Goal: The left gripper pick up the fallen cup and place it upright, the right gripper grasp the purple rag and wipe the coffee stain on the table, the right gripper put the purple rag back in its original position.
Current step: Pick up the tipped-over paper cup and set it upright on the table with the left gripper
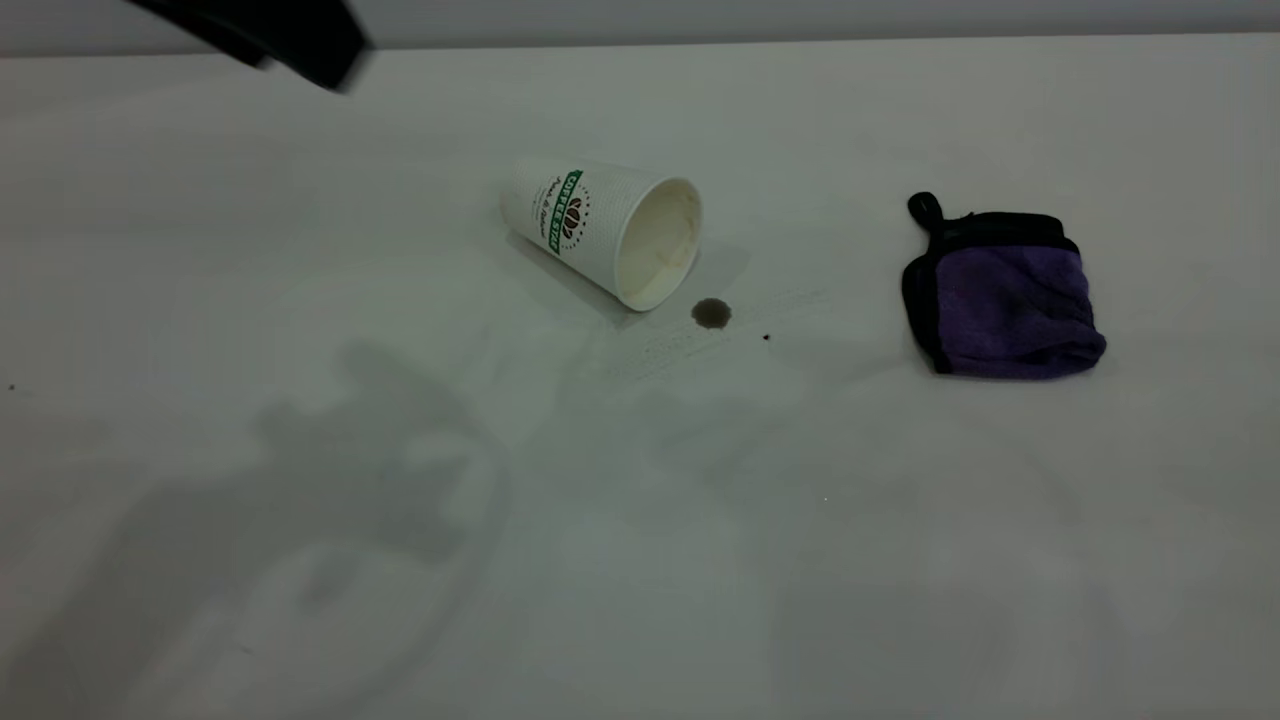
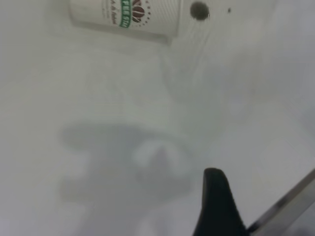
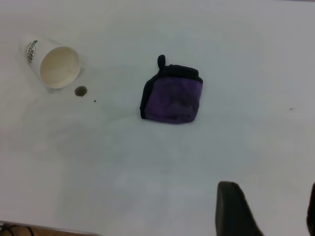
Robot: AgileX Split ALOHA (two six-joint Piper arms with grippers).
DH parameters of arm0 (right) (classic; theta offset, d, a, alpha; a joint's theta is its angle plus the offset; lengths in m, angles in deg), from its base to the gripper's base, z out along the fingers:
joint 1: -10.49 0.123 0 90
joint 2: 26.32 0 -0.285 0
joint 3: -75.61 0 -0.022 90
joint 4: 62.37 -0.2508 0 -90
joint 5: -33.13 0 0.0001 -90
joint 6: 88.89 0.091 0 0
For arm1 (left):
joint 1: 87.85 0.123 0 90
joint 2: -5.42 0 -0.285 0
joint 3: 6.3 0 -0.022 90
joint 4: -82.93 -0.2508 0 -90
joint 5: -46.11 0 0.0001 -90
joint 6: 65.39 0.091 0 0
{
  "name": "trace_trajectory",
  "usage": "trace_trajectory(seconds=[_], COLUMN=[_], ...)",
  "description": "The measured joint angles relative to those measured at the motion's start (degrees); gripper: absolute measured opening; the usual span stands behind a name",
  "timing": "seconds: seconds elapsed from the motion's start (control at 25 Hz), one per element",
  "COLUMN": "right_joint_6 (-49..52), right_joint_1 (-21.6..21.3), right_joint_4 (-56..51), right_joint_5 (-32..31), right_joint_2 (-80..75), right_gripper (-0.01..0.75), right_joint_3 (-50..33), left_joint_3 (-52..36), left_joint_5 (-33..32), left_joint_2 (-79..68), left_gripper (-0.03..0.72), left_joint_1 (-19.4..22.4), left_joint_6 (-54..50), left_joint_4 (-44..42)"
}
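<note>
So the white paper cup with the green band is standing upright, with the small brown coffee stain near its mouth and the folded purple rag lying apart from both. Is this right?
Not quite. The white paper cup with the green band lies on its side, as the exterior view shows. The rest holds: the small brown coffee stain is on the table near its mouth, and the folded purple rag lies apart from both.

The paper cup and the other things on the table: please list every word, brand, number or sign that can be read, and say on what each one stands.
"COFFEE STAR": white letters on the green band across the side of the fallen paper cup.
Small green script beside that band: too small to read.
Brown bean logo beside the band: a sign only, no letters.
Purple rag, table: no text.
</note>
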Motion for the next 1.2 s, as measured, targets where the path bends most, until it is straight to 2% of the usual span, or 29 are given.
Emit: trace_trajectory(seconds=[0.32, 0.48, 0.92, 1.2], right_joint_6=[0.0, 0.0, 0.0, 0.0], right_joint_1=[0.0, 0.0, 0.0, 0.0], right_joint_4=[0.0, 0.0, 0.0, 0.0], right_joint_5=[0.0, 0.0, 0.0, 0.0], right_joint_2=[0.0, 0.0, 0.0, 0.0], right_gripper=[0.402, 0.402, 0.402, 0.402], right_joint_3=[0.0, 0.0, 0.0, 0.0], left_joint_3=[12.5, 18.6, 30.6, 31.6], left_joint_5=[0.0, 0.3, 1.7, 3.3], left_joint_2=[-16.0, -23.2, -39.8, -43.3], left_gripper=[0.515, 0.515, 0.515, 0.515], left_joint_1=[-11.4, -15.1, -18.6, -19.5], left_joint_6=[-21.3, -34.5, -62.2, -69.3], left_joint_4=[-26.0, -36.8, -61.0, -68.1])
